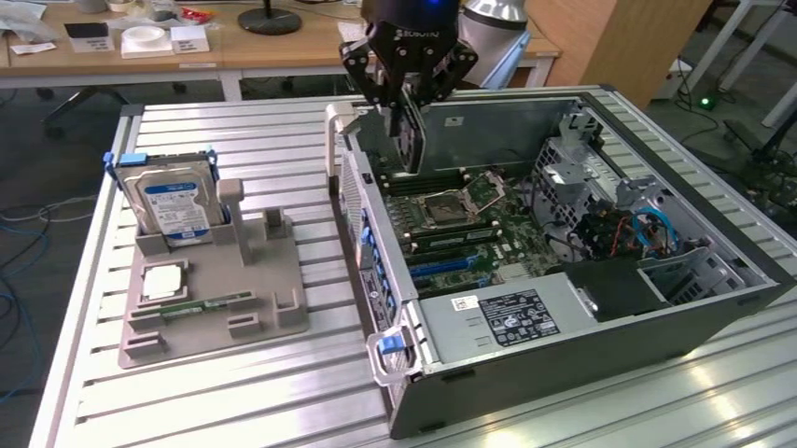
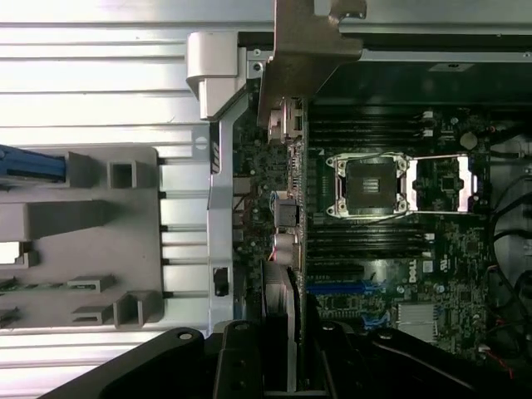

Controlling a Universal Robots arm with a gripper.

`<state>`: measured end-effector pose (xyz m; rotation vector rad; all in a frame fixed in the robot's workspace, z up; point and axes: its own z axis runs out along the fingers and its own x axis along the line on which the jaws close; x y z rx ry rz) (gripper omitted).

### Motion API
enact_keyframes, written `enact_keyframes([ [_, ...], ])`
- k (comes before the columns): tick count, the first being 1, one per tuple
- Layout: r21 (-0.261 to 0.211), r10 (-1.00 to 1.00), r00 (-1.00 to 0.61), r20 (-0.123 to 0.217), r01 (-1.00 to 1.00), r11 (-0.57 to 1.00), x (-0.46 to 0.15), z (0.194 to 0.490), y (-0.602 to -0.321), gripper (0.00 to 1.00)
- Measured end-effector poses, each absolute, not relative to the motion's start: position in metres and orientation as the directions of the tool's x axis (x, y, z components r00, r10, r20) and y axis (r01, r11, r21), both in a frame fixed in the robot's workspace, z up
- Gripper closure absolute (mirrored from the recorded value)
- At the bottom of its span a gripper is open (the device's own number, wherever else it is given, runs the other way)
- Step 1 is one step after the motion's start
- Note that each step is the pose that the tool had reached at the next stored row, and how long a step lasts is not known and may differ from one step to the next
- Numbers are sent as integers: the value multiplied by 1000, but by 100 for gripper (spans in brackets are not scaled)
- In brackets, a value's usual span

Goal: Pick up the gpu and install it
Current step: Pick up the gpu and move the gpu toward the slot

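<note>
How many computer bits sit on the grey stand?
3: boxy silver hard drive upright at back, pale square chip in front, narrow green memory stick beside that. None seem hidden.

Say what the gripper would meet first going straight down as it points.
The gripper, shut on the gpu, points down into the open case. The card's lower edge would probably meet the motherboard first, beside the CPU socket; depth is hard to judge.
</note>
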<state>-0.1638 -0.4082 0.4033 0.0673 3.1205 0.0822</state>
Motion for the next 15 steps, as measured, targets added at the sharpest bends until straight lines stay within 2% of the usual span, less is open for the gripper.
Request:
enact_keyframes([
  [15,53,43,-999,-19,42,998,-123,401,-407,73],
])
